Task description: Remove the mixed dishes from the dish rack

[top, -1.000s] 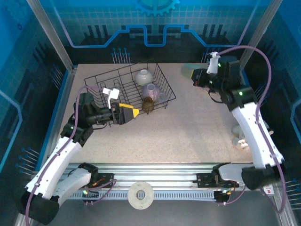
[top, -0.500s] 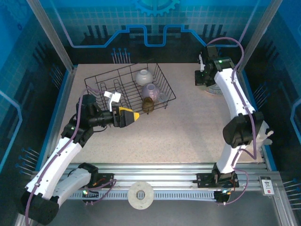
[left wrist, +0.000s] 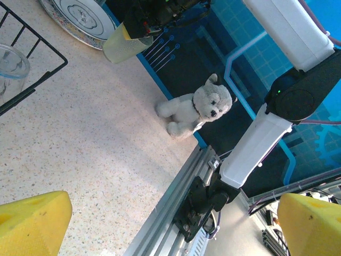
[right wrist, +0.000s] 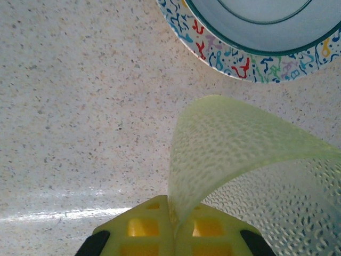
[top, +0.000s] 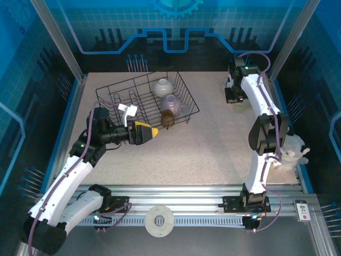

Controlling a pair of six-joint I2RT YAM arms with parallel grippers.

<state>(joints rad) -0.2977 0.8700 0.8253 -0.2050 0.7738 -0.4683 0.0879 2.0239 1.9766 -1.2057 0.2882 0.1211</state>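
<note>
Right gripper (right wrist: 171, 226) is pinched shut on the cup (right wrist: 240, 160) wall, upright at the table's (right wrist: 80, 106) far right. Plate (right wrist: 213, 58) lies flat just beside the cup, apparently on its far side. Set-down likely needs rim clearance. Left gripper (top: 152, 130) is wide open and empty, near the rack (top: 144, 98).

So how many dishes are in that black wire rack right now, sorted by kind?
Bowls: 2 (cream bowl, lilac bowl)
Cups: 2 (brown cup, clear glass)
Plates: 0
Total: 4
</note>
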